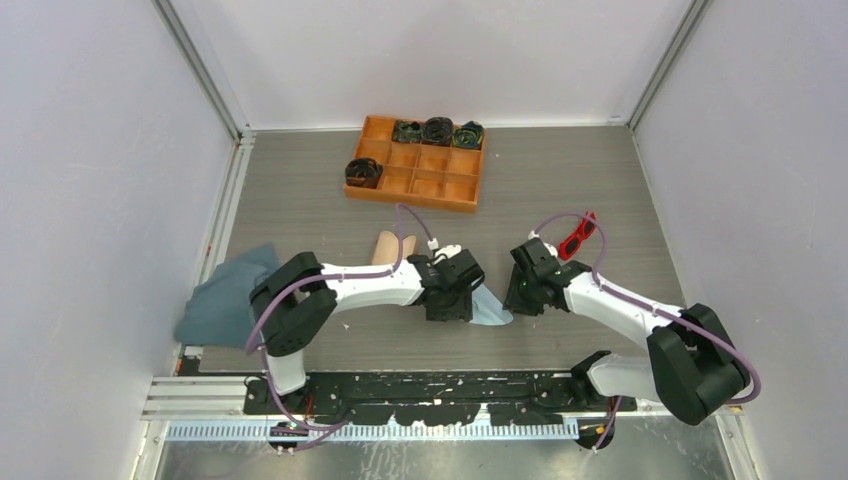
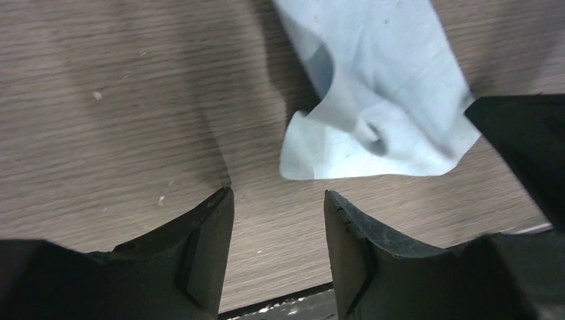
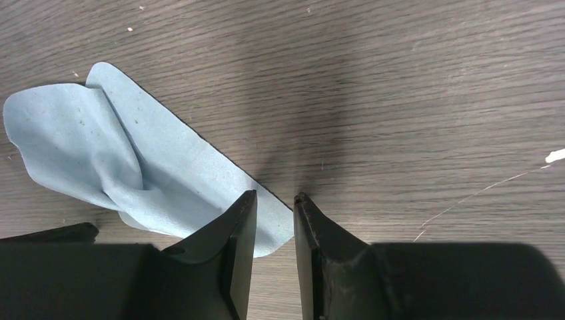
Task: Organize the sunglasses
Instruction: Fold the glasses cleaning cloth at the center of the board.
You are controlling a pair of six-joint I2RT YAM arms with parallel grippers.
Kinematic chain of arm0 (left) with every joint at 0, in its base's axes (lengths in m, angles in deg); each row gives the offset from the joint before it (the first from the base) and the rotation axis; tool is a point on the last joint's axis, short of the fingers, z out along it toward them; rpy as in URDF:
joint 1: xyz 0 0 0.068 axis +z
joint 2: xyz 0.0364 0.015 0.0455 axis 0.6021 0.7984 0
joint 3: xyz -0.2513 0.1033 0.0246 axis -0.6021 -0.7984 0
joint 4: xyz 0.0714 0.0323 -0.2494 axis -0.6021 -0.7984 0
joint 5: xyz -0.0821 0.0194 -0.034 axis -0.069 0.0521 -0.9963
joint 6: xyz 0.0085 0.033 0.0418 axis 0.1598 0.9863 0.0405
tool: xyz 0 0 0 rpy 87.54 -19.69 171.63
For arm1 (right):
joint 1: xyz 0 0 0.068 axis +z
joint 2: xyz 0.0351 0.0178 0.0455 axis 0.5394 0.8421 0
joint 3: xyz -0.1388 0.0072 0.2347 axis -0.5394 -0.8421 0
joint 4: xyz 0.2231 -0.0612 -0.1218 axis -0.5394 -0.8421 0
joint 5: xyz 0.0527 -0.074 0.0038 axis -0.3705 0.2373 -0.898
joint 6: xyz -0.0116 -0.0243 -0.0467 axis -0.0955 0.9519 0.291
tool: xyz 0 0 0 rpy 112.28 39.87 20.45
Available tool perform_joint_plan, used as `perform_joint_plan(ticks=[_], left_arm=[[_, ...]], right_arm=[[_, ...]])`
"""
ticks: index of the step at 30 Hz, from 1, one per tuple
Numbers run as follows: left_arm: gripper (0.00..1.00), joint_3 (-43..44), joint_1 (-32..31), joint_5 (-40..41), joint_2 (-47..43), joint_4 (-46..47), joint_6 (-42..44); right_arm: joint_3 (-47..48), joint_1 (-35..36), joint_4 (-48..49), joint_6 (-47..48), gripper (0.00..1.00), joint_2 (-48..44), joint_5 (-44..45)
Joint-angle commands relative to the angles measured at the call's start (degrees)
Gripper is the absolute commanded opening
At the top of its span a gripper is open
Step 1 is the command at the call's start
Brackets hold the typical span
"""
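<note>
Left pincer [image 2: 278, 197] open and empty, just short of the blue cloth [image 2: 383, 87]. Right pincer [image 3: 275, 197] barely apart over the cloth's corner. Red sunglasses [image 1: 577, 237] lie toward the desk's [image 1: 300, 180] right edge. Risk: the crowded pincers may collide or bunch the cloth.

No readable text, no labels, no numbers

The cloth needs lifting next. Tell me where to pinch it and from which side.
Probably the raised crease in the middle of the light blue cloth, from straight above, jaws either side of it. The rest lies flat on the table with no edge to get under.
</note>
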Motion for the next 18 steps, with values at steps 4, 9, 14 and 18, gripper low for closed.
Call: perform_joint_plan(ticks=[4, 9, 14, 18], left_arm=[[0.53, 3.9, 0.0, 4.5, 4.9, 0.2, -5.3], [0.46, 5.2, -0.4, 4.4, 6.9, -1.3, -6.3], [0.41, 5.7, -1.3, 4.2, 7.9, -1.5, -6.8], [0.35, 6.0, -1.4, 3.9, 8.3, -1.6, -7.0]], right_arm=[[-2.2, 0.6, -1.2, -1.4, 0.33, 0.6, 0.1], [-1.7, 0.5, -1.4, -1.4, 0.33, 0.2, 0.3], [-1.5, 0.6, -1.2, -1.2, 0.33, 0.8, 0.4], [-1.5, 0.5, -1.2, -1.2, 0.33, 0.4, 0.5]])
